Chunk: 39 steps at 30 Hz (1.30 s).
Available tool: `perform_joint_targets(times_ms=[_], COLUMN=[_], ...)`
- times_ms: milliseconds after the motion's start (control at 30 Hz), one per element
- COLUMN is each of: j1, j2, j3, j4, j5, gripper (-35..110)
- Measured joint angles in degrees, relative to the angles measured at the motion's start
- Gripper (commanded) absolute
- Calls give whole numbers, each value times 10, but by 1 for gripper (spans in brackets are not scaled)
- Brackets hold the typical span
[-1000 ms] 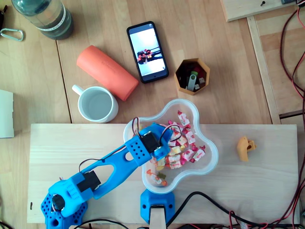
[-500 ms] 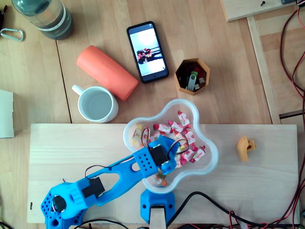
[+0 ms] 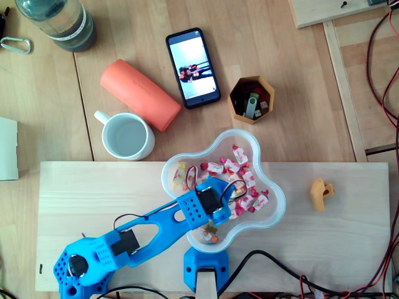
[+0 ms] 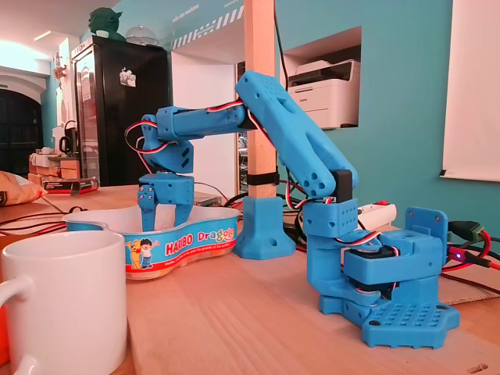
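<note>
Overhead view: the gripper [image 3: 216, 210] is hanging over the clear lobed bowl [image 3: 278, 200], directly above the wrapped candies [image 3: 240, 180] lying inside. Its opening cannot be told from above. A white mug [image 3: 128, 136] is standing well apart, upper left.

Fixed view: the gripper [image 4: 162, 212] is pointing straight down. Its fingers [image 4: 145, 209] are standing apart, clasping nothing, with the tips reaching about the rim of the bowl [image 4: 183, 244].

Clear, lobed bowl [image 3: 248, 138], upright on wooden board [image 3: 349, 249], holding pink-wrapped candies [image 3: 240, 169].
</note>
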<state>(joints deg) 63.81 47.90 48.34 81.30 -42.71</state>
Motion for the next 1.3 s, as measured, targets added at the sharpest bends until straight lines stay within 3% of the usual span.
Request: perform_joint_targets(times_ms=[1300], j1=[0], j2=[3], j3=[-6], j4=[4], j5=[-4], gripper=[22])
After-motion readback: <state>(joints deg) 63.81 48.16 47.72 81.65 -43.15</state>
